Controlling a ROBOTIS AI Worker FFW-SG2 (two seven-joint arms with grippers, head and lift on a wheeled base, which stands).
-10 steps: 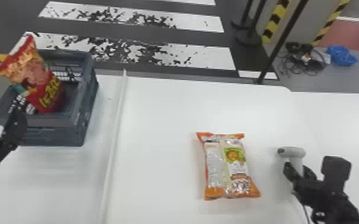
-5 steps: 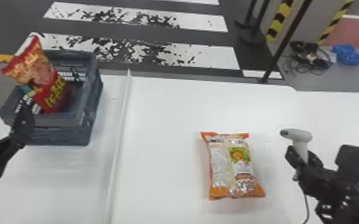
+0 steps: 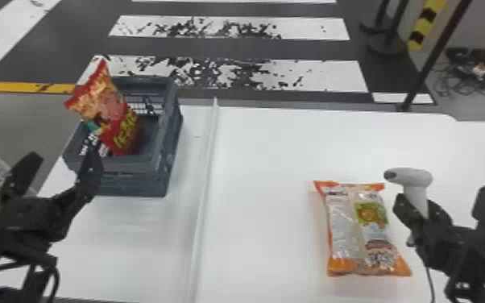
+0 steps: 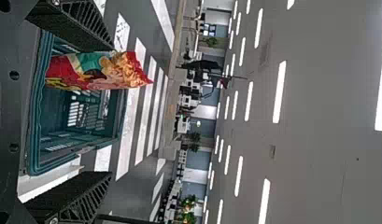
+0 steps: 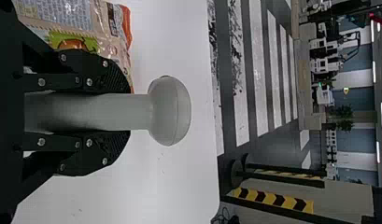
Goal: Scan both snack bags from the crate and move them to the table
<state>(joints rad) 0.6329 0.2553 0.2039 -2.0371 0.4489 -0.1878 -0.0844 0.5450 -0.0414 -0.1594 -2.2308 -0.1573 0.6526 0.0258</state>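
Jaws apart, the left gripper (image 3: 63, 161) hangs near the grey crate (image 3: 135, 185) where the red snack bag (image 3: 110, 108) leans, while the right gripper (image 3: 418, 207) clamps the scanner (image 3: 415, 179) beside the orange snack bag (image 3: 360, 229) lying on the white table (image 3: 262, 181).

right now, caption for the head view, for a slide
A red snack bag leans in the crate while the right tool grips a scanner near the orange bag on the table.

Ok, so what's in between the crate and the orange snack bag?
In the head view, a long, thin white strip and bare white table lie between the crate and the orange snack bag.
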